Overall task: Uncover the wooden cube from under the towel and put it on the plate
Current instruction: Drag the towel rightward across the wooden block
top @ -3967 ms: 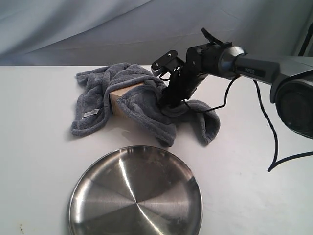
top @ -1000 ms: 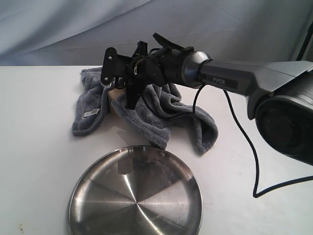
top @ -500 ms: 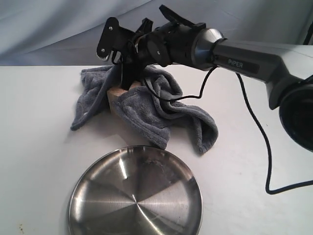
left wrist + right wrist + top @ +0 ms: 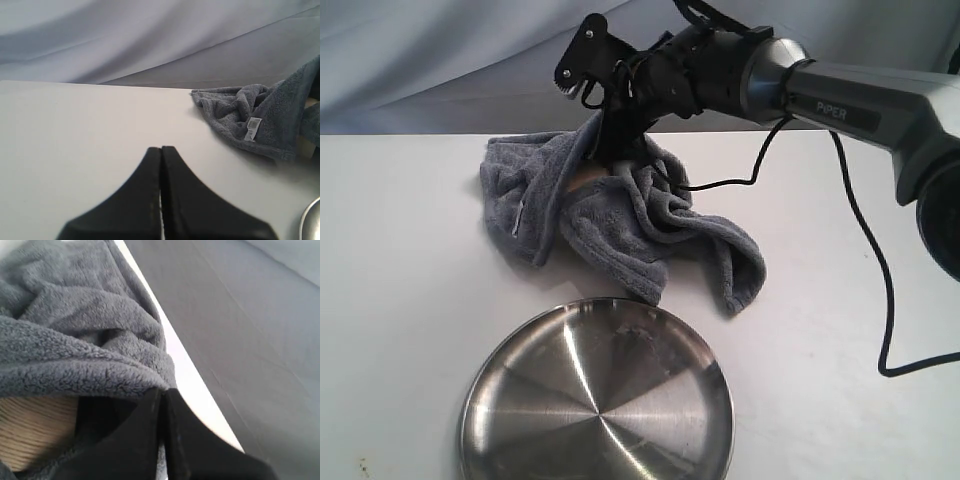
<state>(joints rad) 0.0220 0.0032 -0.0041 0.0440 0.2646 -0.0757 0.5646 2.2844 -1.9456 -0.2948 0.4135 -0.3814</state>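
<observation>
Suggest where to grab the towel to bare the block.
Take the raised fold of the towel draped over the block, from above, where the right gripper is shut on it. Wood shows just under that fold, so lifting there should peel it off; the tagged edge lies beside the block.

Right hand (image 4: 610,152) on towel (image 4: 630,220) peak above wooden cube (image 4: 588,178).

We see the right arm (image 4: 860,105) reaching in from the right, across the middle – wrist bent, right gripper (image 4: 607,148) pointing down, raised, fingers pinched together on a fold of the towel (image 4: 620,215). Left gripper (image 4: 161,152) – fingers pressed flat together, tips meeting; its arm is out of view.
</observation>
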